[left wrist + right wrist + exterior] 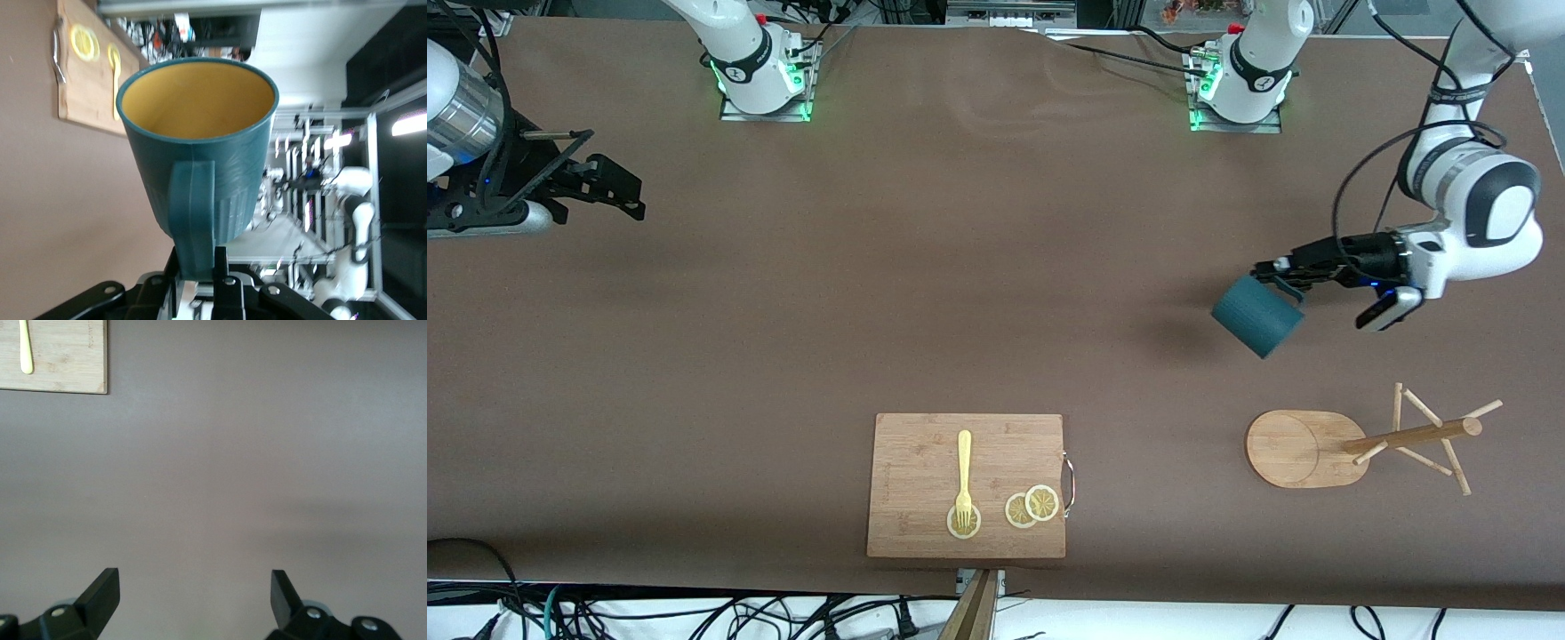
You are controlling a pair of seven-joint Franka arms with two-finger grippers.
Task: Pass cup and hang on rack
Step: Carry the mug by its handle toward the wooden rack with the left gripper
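Left gripper (1272, 271) jaws clamped on cup (1256, 316) handle, airborne above bare table; right gripper (618, 191) jaws wide, empty.

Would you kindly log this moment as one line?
left gripper: shut on dark teal mug handle, airborne | right gripper: open, waiting | wooden mug tree: bare

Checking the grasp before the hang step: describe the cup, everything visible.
The cup is a small dark teal mug, smooth and plastic-looking, with a mustard-yellow inside that appears empty and one flat strap handle. It is off the table and tilted, over bare tabletop toward the left arm's end. The left gripper is shut on the handle. Nothing else touches it. The rack stands below it in the front view, nearer that camera, with no contact.
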